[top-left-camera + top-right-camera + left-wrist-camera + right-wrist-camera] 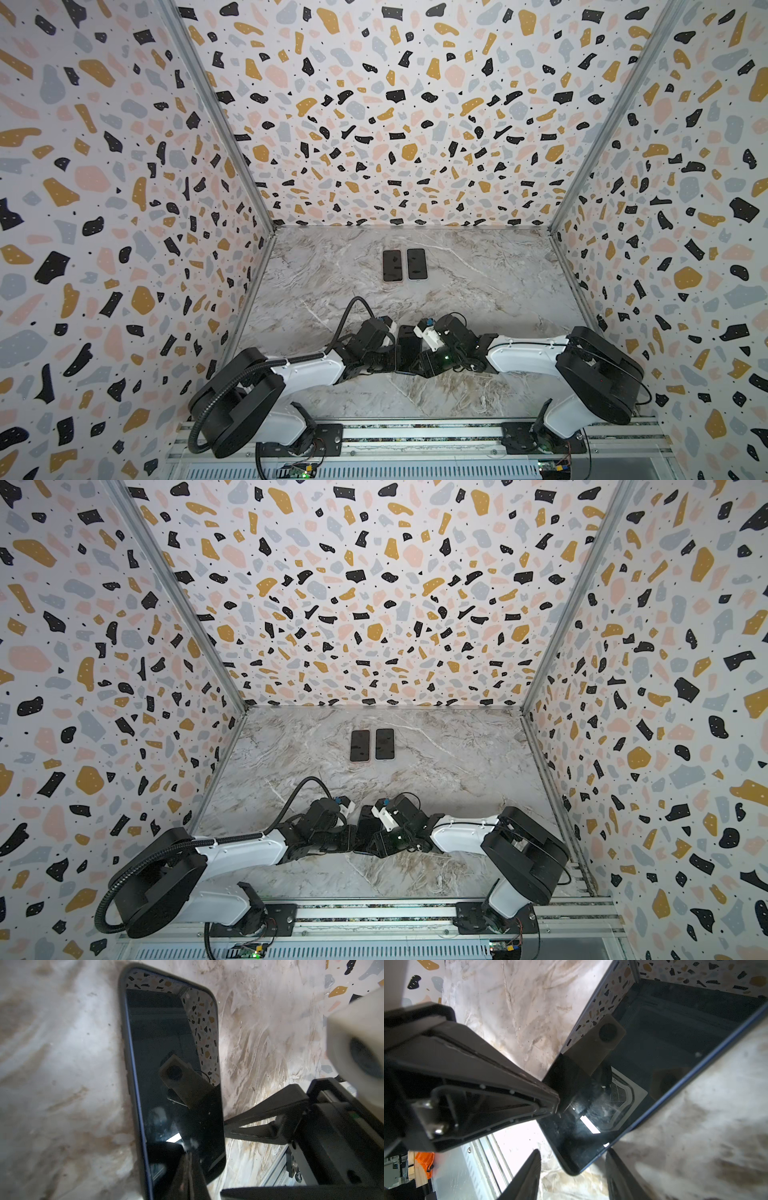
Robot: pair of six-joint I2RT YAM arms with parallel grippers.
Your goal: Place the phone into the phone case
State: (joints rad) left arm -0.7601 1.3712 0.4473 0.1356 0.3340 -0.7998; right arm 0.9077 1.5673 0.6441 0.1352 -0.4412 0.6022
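At the lower middle of the left wrist view, the left gripper [188,1154] has its black fingers [187,1178] pressed together into one wedge. The tip rests on the glass of a black-screened smartphone with a dark blue edge [166,1053]. The right wrist view shows the same wedge entering from the left of the frame, its point touching the screen.

At the bottom of the right wrist view, the right gripper [573,1151] has its black fingers [527,1176] spread wide. One corner of the phone lies between them. In the left wrist view one of these fingers meets the phone's long side at the right of the frame. The pictures do not show whether the pair is squeezing.

The phone lies flat and face up on the grey-and-tan marble-patterned tabletop [62,1064], and its screen mirrors the terrazzo walls. A dark matte case [124,1028] frames the blue edge along the sides that show.

In both top views the phone [409,345] sits low in the frame between the two wrists, near the front rail.

Well apart, towards the back wall, two more dark-screened phones lie side by side, just short of touching. One has a pink rim [392,266] and the other a pale rim [417,264].
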